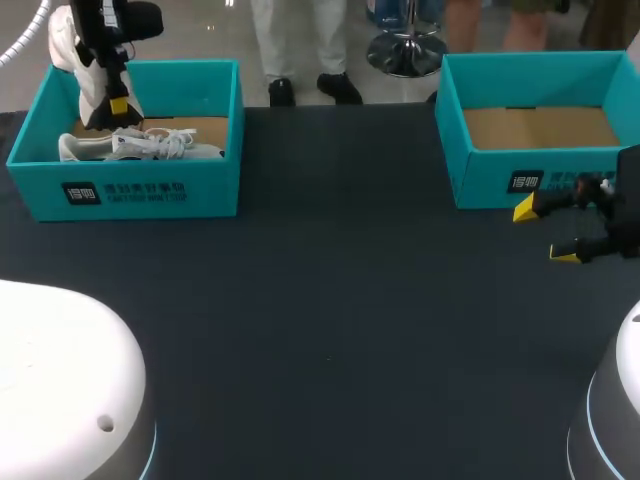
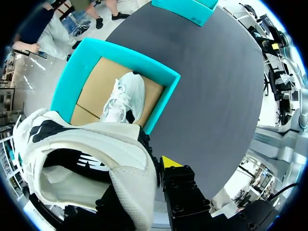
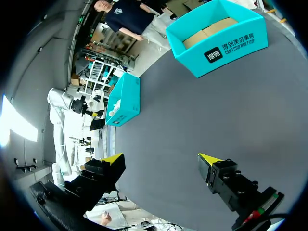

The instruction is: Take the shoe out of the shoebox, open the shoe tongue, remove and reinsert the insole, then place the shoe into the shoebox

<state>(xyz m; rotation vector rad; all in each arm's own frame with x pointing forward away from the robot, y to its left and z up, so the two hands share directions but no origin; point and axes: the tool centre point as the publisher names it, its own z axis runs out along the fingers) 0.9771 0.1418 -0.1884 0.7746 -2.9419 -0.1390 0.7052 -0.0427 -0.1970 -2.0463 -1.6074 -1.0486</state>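
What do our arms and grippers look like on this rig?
The left arm and right arm have smooth, rounded white housings, each with a pale blue light ring. A white ribbed hose runs by the left one. The left gripper and right gripper are black and blocky with visible bolt heads. Their fingers end in bright yellow wedge tips.

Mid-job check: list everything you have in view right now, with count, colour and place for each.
left shoebox: 1, teal, far left of the table
right shoebox: 1, teal, far right, only its brown cardboard floor inside
lying shoe: 1, white, sole down in the left shoebox
lifted shoe: 1, white with black lining, above the left shoebox
table: 1, dark grey
left claw: 1, yellow-tipped, shut on the lifted shoe
right claw: 1, yellow-tipped, open, in front of the right shoebox
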